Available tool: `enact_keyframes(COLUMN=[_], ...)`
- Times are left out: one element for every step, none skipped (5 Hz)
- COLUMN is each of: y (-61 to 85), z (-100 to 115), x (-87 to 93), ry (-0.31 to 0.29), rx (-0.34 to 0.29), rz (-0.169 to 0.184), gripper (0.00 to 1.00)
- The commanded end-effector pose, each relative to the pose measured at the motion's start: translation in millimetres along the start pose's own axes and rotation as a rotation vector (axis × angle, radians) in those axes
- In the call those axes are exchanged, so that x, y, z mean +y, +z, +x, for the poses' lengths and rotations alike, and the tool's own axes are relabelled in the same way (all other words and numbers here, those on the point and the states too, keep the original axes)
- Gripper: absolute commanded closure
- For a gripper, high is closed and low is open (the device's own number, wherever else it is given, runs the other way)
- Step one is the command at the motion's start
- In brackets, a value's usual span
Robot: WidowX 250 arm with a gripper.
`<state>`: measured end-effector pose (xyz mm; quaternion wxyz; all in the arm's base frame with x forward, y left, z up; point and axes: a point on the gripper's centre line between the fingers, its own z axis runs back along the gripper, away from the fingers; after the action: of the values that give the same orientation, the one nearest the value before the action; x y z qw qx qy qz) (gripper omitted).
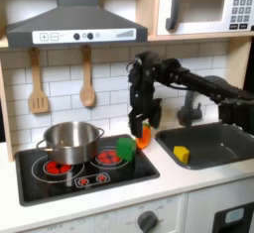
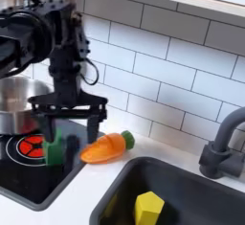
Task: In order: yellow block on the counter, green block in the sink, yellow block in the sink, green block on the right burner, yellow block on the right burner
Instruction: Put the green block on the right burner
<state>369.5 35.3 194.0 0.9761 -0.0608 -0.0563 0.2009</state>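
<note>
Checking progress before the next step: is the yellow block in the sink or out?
In. The yellow block sits on the floor of the sink in both exterior views.

The counter (image 1: 189,177) is stretching pale across the lower part of both exterior views, carrying a black cooktop (image 1: 84,173) at lower left and the sink (image 2: 191,186) at lower right. An orange toy carrot (image 2: 107,146) is lying on the counter between them, just beside the cooktop's edge.
</note>
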Motion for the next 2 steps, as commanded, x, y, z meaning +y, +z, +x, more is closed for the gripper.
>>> enact_keyframes(y=[-4.3,-20.7], z=[-32.2,-50.5], x=[-49.7,-67.8], ry=[-0.052,-0.066], rx=[0.018,0.013], rz=[-0.061,-0.048], gripper=[0.0,0.0])
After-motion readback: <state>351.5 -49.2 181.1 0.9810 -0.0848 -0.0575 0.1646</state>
